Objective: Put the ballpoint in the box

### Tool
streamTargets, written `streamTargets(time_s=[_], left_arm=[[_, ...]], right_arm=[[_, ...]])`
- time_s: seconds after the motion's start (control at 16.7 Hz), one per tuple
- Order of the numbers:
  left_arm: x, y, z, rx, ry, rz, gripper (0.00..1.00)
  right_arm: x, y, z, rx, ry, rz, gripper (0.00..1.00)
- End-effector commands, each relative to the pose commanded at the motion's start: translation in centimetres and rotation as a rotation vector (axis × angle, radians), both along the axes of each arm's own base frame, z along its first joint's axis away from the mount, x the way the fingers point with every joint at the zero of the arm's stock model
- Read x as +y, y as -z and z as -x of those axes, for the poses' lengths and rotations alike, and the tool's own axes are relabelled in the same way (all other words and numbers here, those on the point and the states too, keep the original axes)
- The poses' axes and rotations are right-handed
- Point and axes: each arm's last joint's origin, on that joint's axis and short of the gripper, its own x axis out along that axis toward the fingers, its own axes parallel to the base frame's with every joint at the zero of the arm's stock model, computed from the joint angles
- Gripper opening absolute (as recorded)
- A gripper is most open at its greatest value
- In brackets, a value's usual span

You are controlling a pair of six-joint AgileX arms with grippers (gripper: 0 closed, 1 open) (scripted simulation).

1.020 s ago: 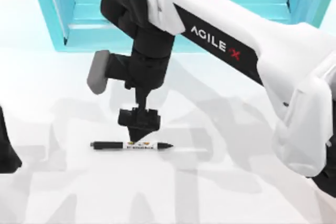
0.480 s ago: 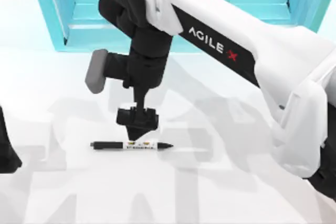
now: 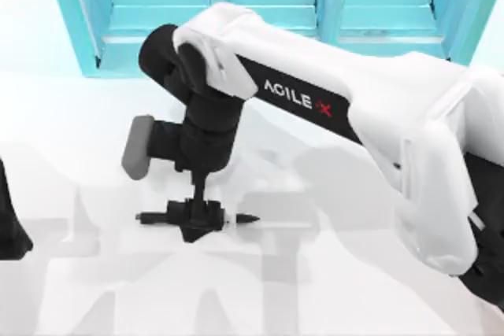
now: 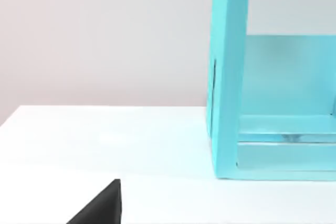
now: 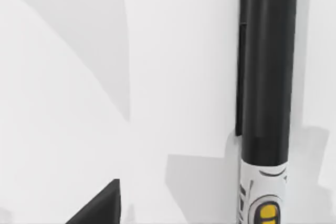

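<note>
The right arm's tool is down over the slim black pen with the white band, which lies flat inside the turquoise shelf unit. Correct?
Not quite. The slim black pen with the white band lies flat on the white table, in front of the turquoise shelf unit, not inside it. The right arm's tool is indeed down over its middle, as the top view shows.

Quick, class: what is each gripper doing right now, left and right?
Left gripper: parked at the table's left edge; cannot be told.
Right gripper: down over the middle of the ballpoint lying on the table; cannot be told whether it grips.
</note>
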Motion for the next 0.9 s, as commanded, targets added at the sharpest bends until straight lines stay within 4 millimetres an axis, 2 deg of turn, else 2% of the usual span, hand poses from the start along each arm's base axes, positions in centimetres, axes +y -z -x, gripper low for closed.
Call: streamTargets(time_s=[0.24, 0.54, 0.9], left_arm=[[0.0, 0.0, 0.0, 0.0, 0.0, 0.0, 1.0], [0.0, 0.0, 0.0, 0.0, 0.0, 0.0, 1.0], [0.0, 0.0, 0.0, 0.0, 0.0, 0.0, 1.0]], right_arm=[[0.5, 3.2, 0.9, 0.0, 0.0, 0.0, 1.0], [0.5, 3.7, 1.0, 0.0, 0.0, 0.0, 1.0], [0.5, 3.7, 1.0, 0.0, 0.0, 0.0, 0.55]])
